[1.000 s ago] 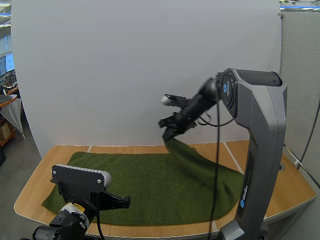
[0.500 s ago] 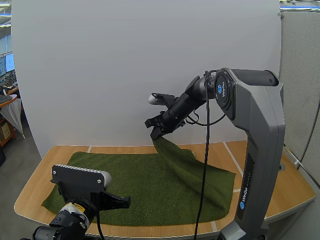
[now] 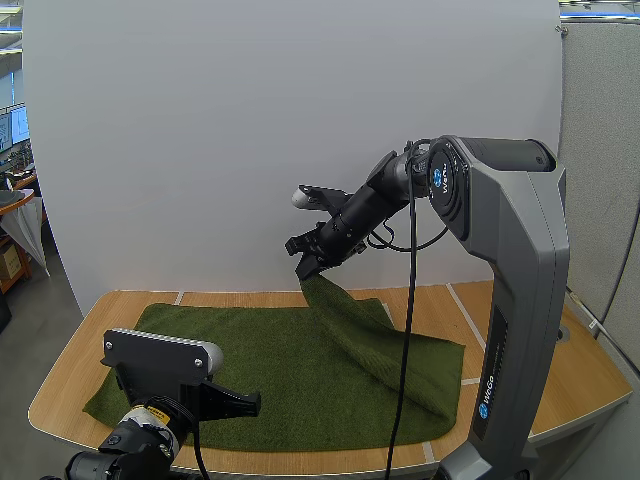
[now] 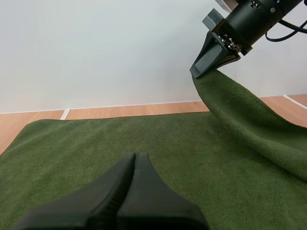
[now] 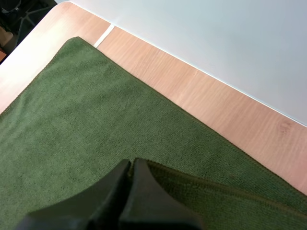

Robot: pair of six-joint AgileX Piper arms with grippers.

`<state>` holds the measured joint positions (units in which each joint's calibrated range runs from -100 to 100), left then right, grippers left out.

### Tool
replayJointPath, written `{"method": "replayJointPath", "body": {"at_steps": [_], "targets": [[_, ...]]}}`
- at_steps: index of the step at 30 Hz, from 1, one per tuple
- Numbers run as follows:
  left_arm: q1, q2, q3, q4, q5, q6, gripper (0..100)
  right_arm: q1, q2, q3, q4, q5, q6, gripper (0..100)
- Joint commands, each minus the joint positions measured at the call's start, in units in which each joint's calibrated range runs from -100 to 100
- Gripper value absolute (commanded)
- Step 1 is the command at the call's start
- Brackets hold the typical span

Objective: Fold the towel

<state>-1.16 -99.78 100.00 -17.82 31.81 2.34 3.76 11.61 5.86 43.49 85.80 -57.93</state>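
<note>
A dark green towel point(image 3: 270, 375) lies spread over the wooden table point(image 3: 590, 385). My right gripper point(image 3: 304, 270) is shut on the towel's far right corner and holds it well above the table, so a strip of cloth hangs from it down to the right edge. The right wrist view has the pinched towel edge point(image 5: 201, 189) just past my right gripper point(image 5: 130, 165). My left gripper point(image 3: 250, 403) hovers well above the towel's near left part, shut on nothing. In the left wrist view, my left gripper point(image 4: 134, 158) lies as one dark wedge over the towel point(image 4: 86, 148), with the right gripper point(image 4: 199, 72) holding the raised corner beyond.
A white wall panel point(image 3: 250, 130) stands right behind the table. Bare wood point(image 3: 65, 375) shows along the table's left side, and more bare wood point(image 5: 216, 100) runs behind the towel's far edge.
My right gripper has carried the lifted towel corner leftward. The towel's right side has been drawn inward, baring more wood at the right. The left arm has not moved.
</note>
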Motion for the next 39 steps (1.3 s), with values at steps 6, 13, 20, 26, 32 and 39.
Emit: {"method": "replayJointPath", "body": {"at_steps": [6, 13, 20, 26, 32, 39], "targets": [[-0.18, -0.2, 0.0, 0.0, -0.5, -0.4, 0, 0.1, -1.0, -0.3, 0.9, 0.6, -0.9, 0], [-0.18, -0.2, 0.0, -1.2, -0.5, -0.4, 0, 0.1, -1.0, -0.3, 1.5, 0.6, -0.9, 0], [-0.18, -0.2, -5.4, -1.3, 0.0, -0.4, 0, 0.1, -1.0, -0.3, 1.7, 0.6, -1.2, 0], [-0.18, -0.2, -15.0, -1.3, 0.2, -0.4, 0, 0.4, -1.0, -0.3, 2.1, -0.5, -1.3, 0], [-0.18, -0.2, -18.6, -1.3, 0.2, -0.4, 0, 3.5, -1.0, -0.3, 0.7, -6.2, -1.3, 0], [-0.18, -0.2, -19.7, -0.3, 3.9, -0.4, 0, 7.3, -1.0, -0.3, 0.4, -14.8, -0.5, 0]]}}
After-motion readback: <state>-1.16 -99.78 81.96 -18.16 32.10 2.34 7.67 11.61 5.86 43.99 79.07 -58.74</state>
